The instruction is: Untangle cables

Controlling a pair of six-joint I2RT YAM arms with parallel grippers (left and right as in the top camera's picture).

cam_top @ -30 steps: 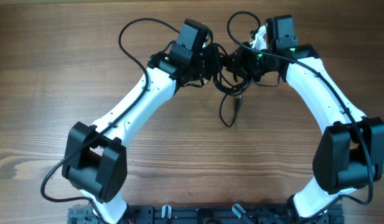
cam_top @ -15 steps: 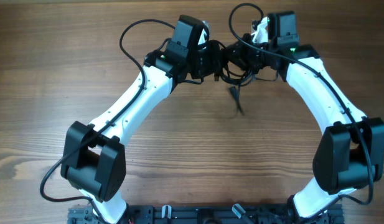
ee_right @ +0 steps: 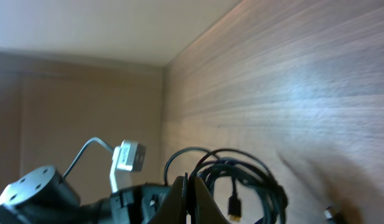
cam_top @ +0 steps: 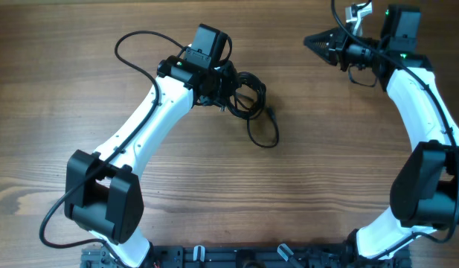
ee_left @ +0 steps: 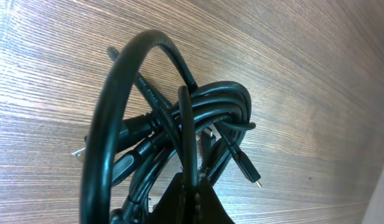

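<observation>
Clamping the knotted cables (cam_top: 248, 95) at the bench's (cam_top: 326, 186) twelve o'clock overhead, the left fingers (cam_top: 228, 85) are pinching one strand in the left wrist view, while the right fingers (cam_top: 318, 41), closed on nothing visible in theirs, are hovering at two o'clock, so the pulling-apart step is seemingly waiting on them grasping a loose loop.

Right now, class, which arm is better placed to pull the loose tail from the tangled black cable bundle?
Probably right. The left end effector is shut on the bundle of thin black cables, anchoring it; the right end effector is shut, empty, and free, though farther off.
</observation>
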